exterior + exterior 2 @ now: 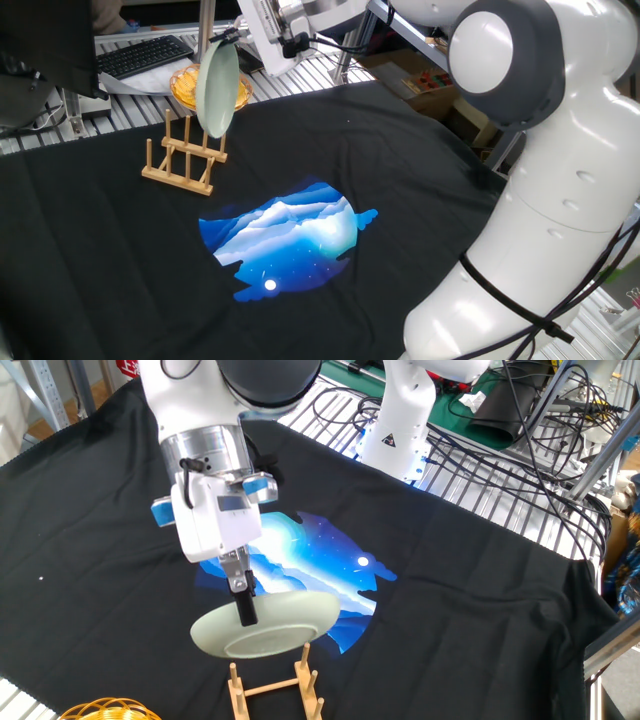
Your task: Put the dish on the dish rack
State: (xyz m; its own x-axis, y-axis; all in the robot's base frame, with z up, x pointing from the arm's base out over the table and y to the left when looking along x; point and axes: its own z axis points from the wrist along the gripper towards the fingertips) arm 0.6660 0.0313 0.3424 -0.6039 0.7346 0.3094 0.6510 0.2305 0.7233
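Overhead, the plate hung on edge in the air: a round, shallow, glossy piece in pale mint green fading to white, with a raised rim. From one fixed view it showed as a narrow upright oval; from the other fixed view its underside and foot ring faced the camera. The gripper was clamped on the plate's upper rim, its dark fingers pressed together over the edge, and it carried the plate with nothing else touching it. The plate sat directly above the wooden rack, its lower edge close over the tops of the upright pegs, though whether it touched them could not be told. The rack stood on the black cloth near the far edge of the tabletop, just beside the orange-yellow fluted bowl.
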